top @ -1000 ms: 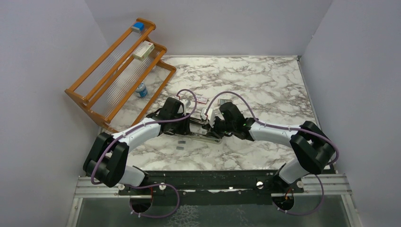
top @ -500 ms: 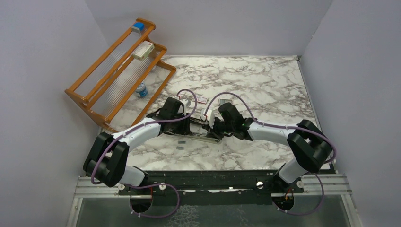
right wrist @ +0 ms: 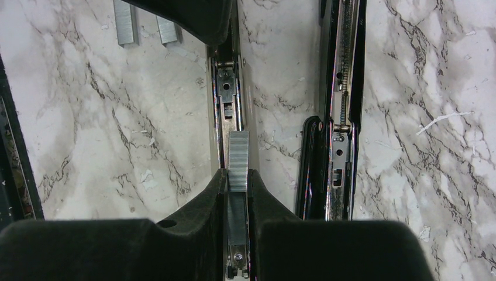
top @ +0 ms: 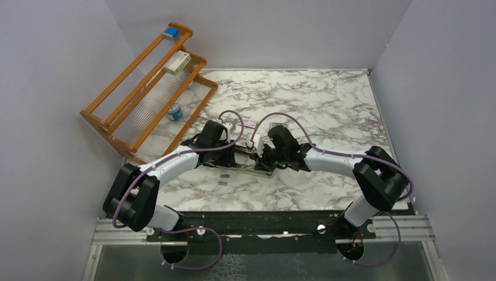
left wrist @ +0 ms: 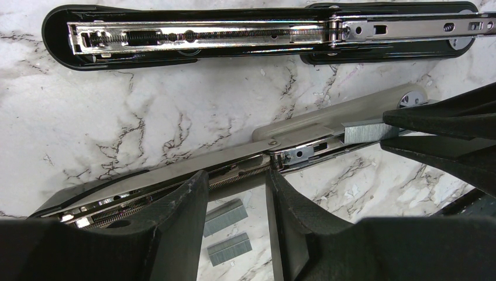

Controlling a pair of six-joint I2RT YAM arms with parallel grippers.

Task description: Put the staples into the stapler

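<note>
The right hand (right wrist: 238, 177) is clenched on a strip of staples (right wrist: 238, 153), pinched by its two long sides between the black fingers; about half of the silver-grey strip sticks out ahead of the fingertips. The strip lies in line with the open metal rail of a light grey stapler-like tool (right wrist: 225, 99), which runs straight ahead of this hand and passes under it; whether the strip sits in the channel or just over it cannot be told.

The black stapler (right wrist: 339, 88) lies just to the right of the right hand, folded open flat on the marble bench (right wrist: 88, 146), its shiny inner rail and spring facing up; it is beside the grey tool, apart from it, and neither hand touches it.

The left hand (left wrist: 234, 182) is released, its fingers half spread with nothing clamped between them; the fingertips stand over the grey tool's rail, which crosses slantwise in front of them, though contact cannot be judged. The black stapler lies beyond this hand, past the grey tool. Two loose staple strips (left wrist: 225, 216) lie on the bench on the near side of the rail, seen between the left fingers.
</note>
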